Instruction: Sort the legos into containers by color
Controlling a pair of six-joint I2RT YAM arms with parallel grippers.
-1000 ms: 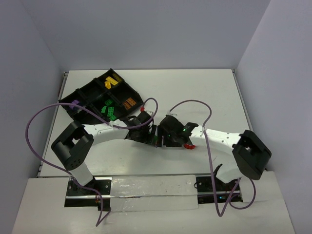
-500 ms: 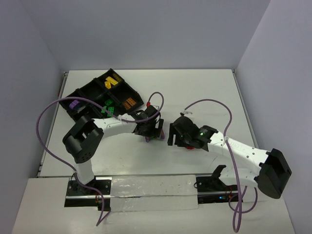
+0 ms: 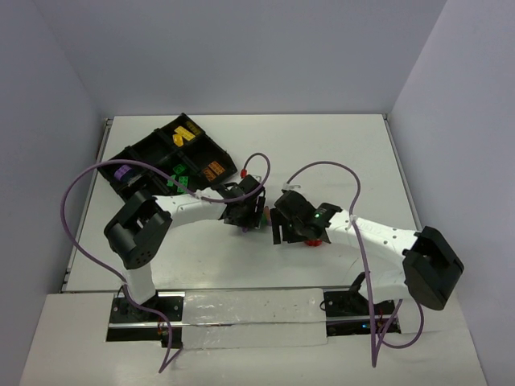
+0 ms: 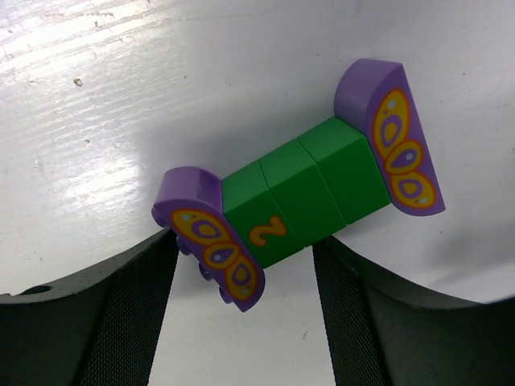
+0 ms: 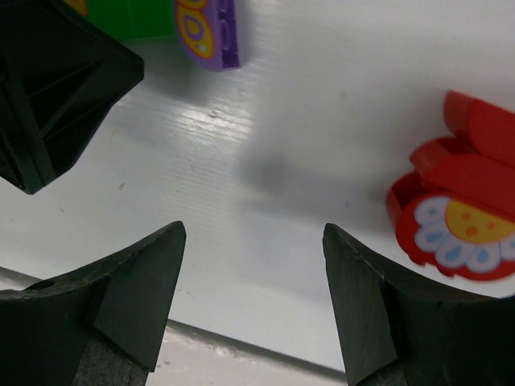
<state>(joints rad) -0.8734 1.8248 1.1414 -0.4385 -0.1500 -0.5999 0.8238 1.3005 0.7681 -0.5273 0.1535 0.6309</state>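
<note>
A green bar with purple butterfly-wing ends (image 4: 302, 189) lies on the white table. My left gripper (image 4: 245, 269) is open and low over it, with the bar's near purple end between the fingertips. My right gripper (image 5: 251, 241) is open and empty over bare table. A red brick with a white flower face (image 5: 459, 213) lies to its right. The bar's purple end (image 5: 209, 28) shows at the top of the right wrist view. In the top view the two grippers, left (image 3: 253, 215) and right (image 3: 282, 227), are close together. The black divided tray (image 3: 149, 153) stands at the back left.
The tray holds yellow bricks (image 3: 185, 135), two orange bricks (image 3: 213, 170), green bricks (image 3: 179, 173) and a purple brick (image 3: 122, 173) in separate compartments. Purple cables loop above both arms. The left gripper's black body (image 5: 56, 80) is just left of my right fingers.
The left arm has changed its pose, with its gripper still at the bar. The right gripper drew back to the right, then came left again, close to the left gripper.
</note>
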